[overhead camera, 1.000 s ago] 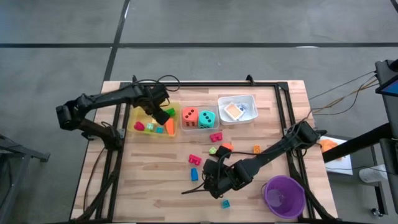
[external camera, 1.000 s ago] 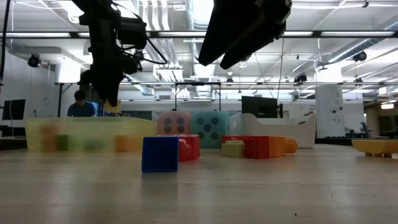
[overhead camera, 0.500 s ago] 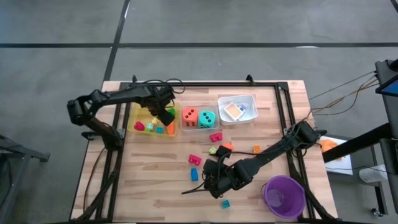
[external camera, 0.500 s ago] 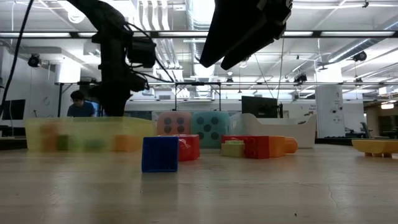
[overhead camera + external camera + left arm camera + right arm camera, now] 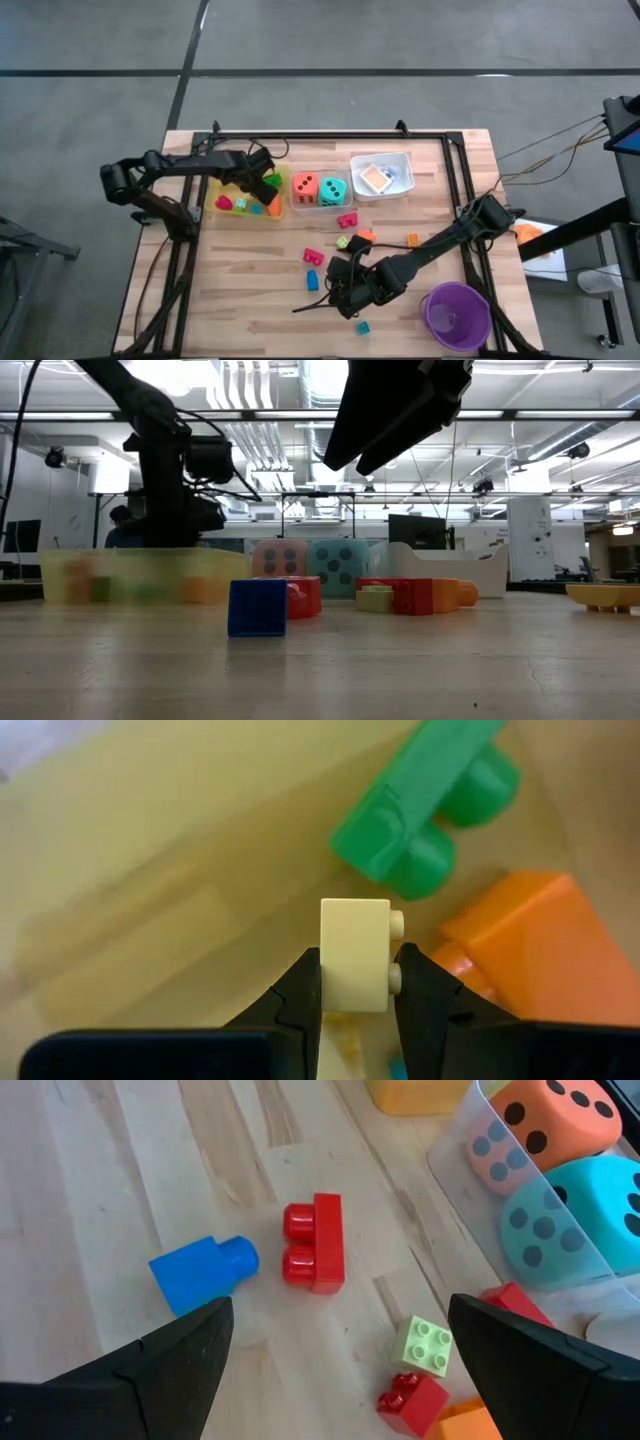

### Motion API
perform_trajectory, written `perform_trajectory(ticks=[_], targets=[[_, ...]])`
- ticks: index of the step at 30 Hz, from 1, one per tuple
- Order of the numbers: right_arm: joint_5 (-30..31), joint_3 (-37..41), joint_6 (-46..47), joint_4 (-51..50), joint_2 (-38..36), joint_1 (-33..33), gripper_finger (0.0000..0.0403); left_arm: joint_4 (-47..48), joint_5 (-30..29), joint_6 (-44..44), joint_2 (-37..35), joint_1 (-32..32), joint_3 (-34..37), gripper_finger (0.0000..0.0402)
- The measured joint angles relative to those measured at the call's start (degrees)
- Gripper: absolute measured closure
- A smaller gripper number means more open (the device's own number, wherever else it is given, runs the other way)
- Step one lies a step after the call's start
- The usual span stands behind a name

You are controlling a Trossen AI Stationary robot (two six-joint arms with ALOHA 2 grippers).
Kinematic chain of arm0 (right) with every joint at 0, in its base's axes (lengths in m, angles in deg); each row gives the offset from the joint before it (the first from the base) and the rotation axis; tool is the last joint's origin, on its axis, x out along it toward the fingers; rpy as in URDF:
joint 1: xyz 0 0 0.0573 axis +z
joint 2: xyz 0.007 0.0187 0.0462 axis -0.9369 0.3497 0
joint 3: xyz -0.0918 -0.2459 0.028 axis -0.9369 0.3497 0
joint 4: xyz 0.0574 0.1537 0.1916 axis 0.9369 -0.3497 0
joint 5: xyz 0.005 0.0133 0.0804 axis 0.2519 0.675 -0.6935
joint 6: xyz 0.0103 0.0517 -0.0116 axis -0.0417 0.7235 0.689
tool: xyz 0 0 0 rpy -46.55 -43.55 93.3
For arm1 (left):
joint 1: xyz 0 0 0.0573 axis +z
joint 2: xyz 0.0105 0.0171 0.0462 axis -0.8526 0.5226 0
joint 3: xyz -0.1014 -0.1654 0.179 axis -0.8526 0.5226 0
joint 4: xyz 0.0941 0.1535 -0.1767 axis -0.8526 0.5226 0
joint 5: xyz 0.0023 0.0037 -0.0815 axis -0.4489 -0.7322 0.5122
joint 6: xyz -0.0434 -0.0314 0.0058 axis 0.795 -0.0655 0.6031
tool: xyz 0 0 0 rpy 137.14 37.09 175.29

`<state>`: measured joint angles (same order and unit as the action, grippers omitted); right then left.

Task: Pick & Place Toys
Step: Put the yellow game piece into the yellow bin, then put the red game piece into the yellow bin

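Observation:
My left gripper is down inside the yellow tray, shut on a pale yellow block. A green block and an orange block lie in the tray just beyond it. In the low view the tray's wall hides its fingers. My right gripper is open and empty above the table's middle front, over a blue block and a red block. The orange die and the teal die sit in the clear tray. My left gripper pinches the pale yellow block's two opposite side faces between its two fingers. The block's studs stick out toward one finger. The fingers come from above, pointing down into the tray. Whether the block rests on the tray floor, I cannot tell.
A white tray with cards stands at the back right. A purple cup stands at the front right. Loose blocks lie on the table's middle: pink, light green, orange, teal. A person shows beyond the table.
My left gripper has gone down into the yellow tray with the pale yellow block, staying shut on it. In the low view it has dropped from above the tray's rim to behind its wall.

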<state>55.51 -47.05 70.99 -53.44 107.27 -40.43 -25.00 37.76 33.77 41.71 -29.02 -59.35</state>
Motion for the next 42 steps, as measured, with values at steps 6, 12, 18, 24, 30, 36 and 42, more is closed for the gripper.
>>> perform_trajectory(ticks=[6, 12, 18, 24, 30, 36, 42], targets=[[0.02, 0.0, 0.0, 0.09, 0.0, -0.02, 0.0036, -3.02, -0.99, 1.35, 0.07, 0.0, 1.49, 0.0322], [0.02, 0.0, 0.0, 0.11, 0.0, -0.02, 0.0036, -3.24, -1.18, 1.65, 0.07, 0.0, 1.56, 0.0322], [0.02, 0.0, 0.0, 0.09, 0.0, -0.02, 0.0036, -3.01, -1.18, 2.44, 0.07, 0.0, 1.56, 0.0296], [0.02, 0.0, 0.0, 0.09, 0.0, -0.02, 0.0036, -2.86, -0.17, 2.48, 0.09, 0.04, 1.56, 0.0196], [0.02, 0.0, 0.0, 0.06, 0.0, -0.03, 0.0036, -2.85, 0.63, 2.5, 0.08, 0.04, 1.54, 0.013], [0.02, 0.0, 0.0, 0.06, 0.0, -0.03, 0.0036, -2.85, 0.78, 2.49, 0.07, 0.11, 1.45, 0.0094], [0.02, 0.0, 0.0, 0.06, 0.0, -0.02, 0.0036, -1.53, 0.82, 2.0, 0.09, 0.13, -0.14, 0.0089]])
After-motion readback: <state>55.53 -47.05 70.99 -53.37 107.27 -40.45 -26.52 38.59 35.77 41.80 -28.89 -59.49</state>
